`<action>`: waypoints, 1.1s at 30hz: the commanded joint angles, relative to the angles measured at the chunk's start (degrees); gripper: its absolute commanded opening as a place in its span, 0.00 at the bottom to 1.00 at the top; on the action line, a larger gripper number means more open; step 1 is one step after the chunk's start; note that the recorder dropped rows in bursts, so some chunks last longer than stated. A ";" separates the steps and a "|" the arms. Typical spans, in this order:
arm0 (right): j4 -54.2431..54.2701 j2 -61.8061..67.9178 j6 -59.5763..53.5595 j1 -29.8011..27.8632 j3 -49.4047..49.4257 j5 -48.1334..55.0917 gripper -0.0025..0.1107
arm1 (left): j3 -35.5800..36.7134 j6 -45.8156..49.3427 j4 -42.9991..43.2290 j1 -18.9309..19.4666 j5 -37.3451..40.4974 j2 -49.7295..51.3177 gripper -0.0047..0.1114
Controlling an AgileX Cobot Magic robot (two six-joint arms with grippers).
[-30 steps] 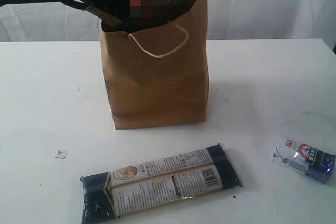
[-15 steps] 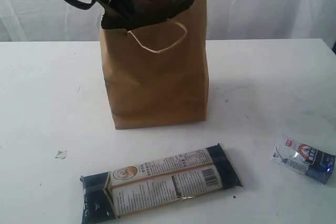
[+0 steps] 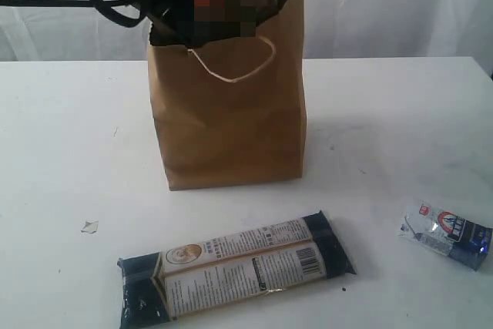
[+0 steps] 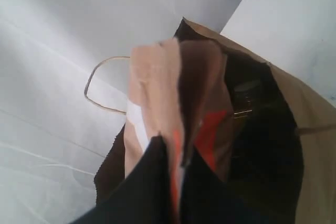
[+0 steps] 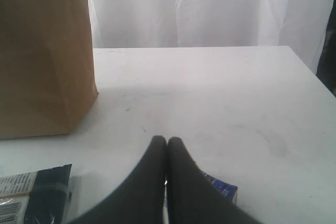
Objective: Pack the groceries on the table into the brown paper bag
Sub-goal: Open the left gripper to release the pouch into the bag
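White curtain (image 3: pixel 385 5) is hanging behind the white table (image 3: pixel 62 152), and the brown paper bag (image 3: pixel 231 129) is standing upright at the far middle of it, mouth open. I am pinching the brown pouch with orange label (image 4: pixel 157 77) in my left gripper (image 4: pixel 176 149), fingers closed tight on one edge, and holding it over the left part of the bag's mouth. The pouch's long axis is running straight on from my fingertips, and its free end is reaching nearly level across the bag's mouth, so I judge that the opening lies directly beyond my fingers and the drop needs only a lowering and a letting go. How far the pouch is reaching past the rim I cannot tell. My right gripper (image 5: pixel 167 142) is hovering low over the near right of the table, fingers pressed together on nothing, with the small blue-silver packet (image 3: pixel 447 234) lying just beside them, nearer this arm. Nearer than the bag, the long dark-blue packet (image 3: pixel 235 267) is lying flat, its length running left to right.
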 commanded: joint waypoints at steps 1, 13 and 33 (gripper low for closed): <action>-0.49 -0.30 1.13 -0.09 0.28 -0.30 0.02 | -0.30 0.31 0.36 -0.26 -1.40 0.03 0.04; -0.49 -0.30 2.81 -0.09 0.28 -0.41 0.02 | -0.30 0.56 -0.25 -0.13 -2.92 2.12 0.21; -0.49 -0.30 2.81 -0.09 0.28 -0.41 0.02 | -0.30 0.56 -0.25 -0.13 -5.39 1.59 0.55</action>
